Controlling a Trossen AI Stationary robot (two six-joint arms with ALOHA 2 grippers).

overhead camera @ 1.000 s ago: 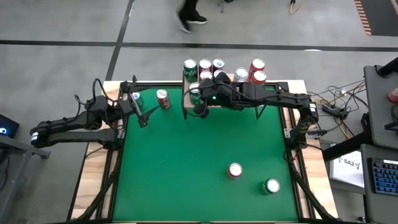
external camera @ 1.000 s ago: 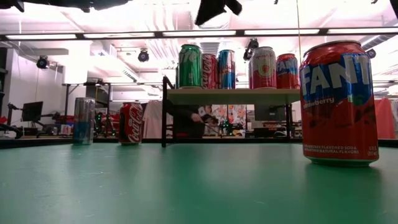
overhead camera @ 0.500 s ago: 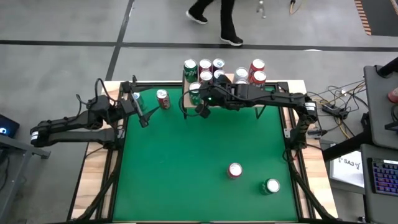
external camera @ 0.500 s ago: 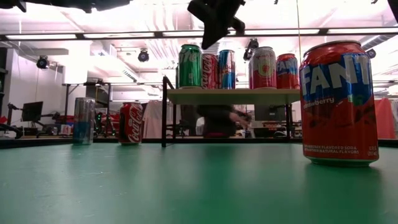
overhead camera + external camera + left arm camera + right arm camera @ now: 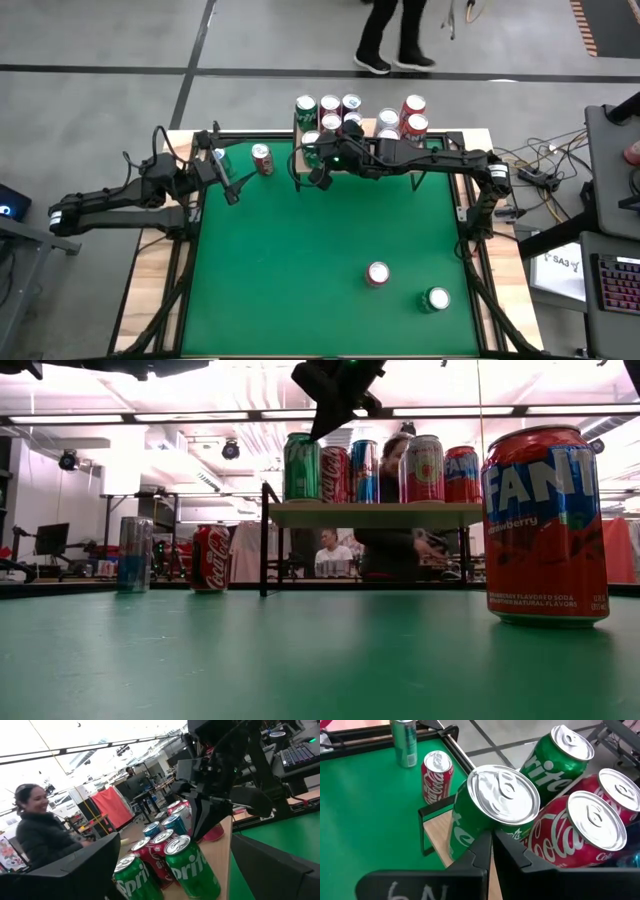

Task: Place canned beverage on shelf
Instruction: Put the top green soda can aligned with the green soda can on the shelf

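Since a moment before, my right gripper (image 5: 322, 177) had come down by the green Sprite can (image 5: 312, 143) and pulled back a little toward 6 o'clock, and its fingers (image 5: 485, 851) were pressed together with nothing between them. A person (image 5: 395, 35) had also walked along the floor past the 12 o'clock side of the table (image 5: 300, 260).

That Sprite can stood upright on the shelf (image 5: 300, 170), at the corner near 9 o'clock. In the low view the gripper's fingertips touched the can (image 5: 302, 466). In my right wrist view the same can (image 5: 490, 815) was right in front of the closed fingers, with a red Coca-Cola can (image 5: 575, 832) touching its side and another Sprite can (image 5: 559, 757) behind it. More cans stood in a bunch on the shelf top (image 5: 375, 514), toward 12 o'clock.

My left gripper (image 5: 228, 188) waited at the 10 o'clock part of the table, with its fingers spread wide and holding nothing. Near it stood a tall thin can (image 5: 219, 157) and a red Coca-Cola can (image 5: 262, 157) on the green felt, off the shelf at its 9 o'clock side.

Two more cans were down near 5 o'clock: a red one (image 5: 378, 273) and a green one (image 5: 436, 298), close to each other. The red one, a Fanta can (image 5: 545, 525), looked very big in the low view.
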